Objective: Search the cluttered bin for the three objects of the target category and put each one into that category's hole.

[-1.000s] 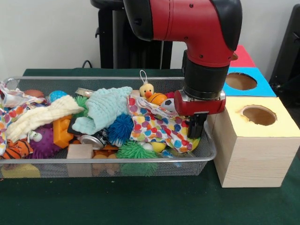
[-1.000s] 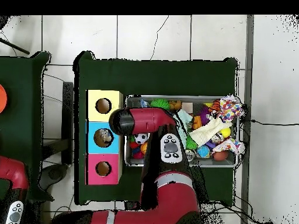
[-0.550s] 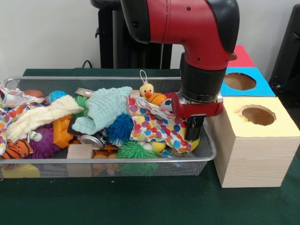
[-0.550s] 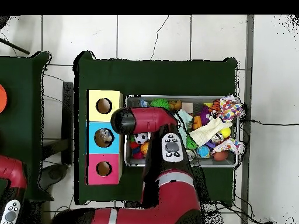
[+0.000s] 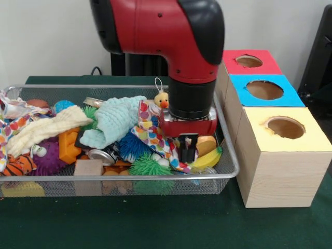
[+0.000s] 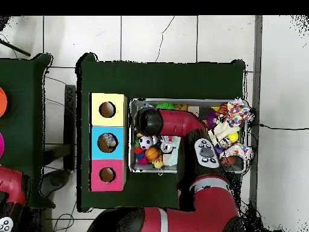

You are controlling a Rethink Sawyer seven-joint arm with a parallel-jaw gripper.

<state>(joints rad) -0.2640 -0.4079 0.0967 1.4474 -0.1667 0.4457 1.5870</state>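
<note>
Jaws (image 5: 188, 149) hang low inside the wire bin (image 5: 231, 155), their black tips just above the polka-dot cloth (image 5: 155, 136) and beside a yellow banana toy (image 5: 206, 160) at about 4 o'clock from them; whether they stand apart or together I cannot tell. From the front, the dark green table (image 5: 155, 223) carries the bin at 9 o'clock and three wooden boxes at 3 o'clock: yellow box (image 5: 298, 148) nearest, blue box (image 5: 259, 91) behind it, red box (image 5: 249, 61) farthest, each with a round hole on top. Overhead, pale tiled floor (image 6: 181, 36) surrounds the table. Red and black, the arm (image 5: 166, 31) bends sharply, its wrist pointing straight down over the bin's 3 o'clock end.
</note>
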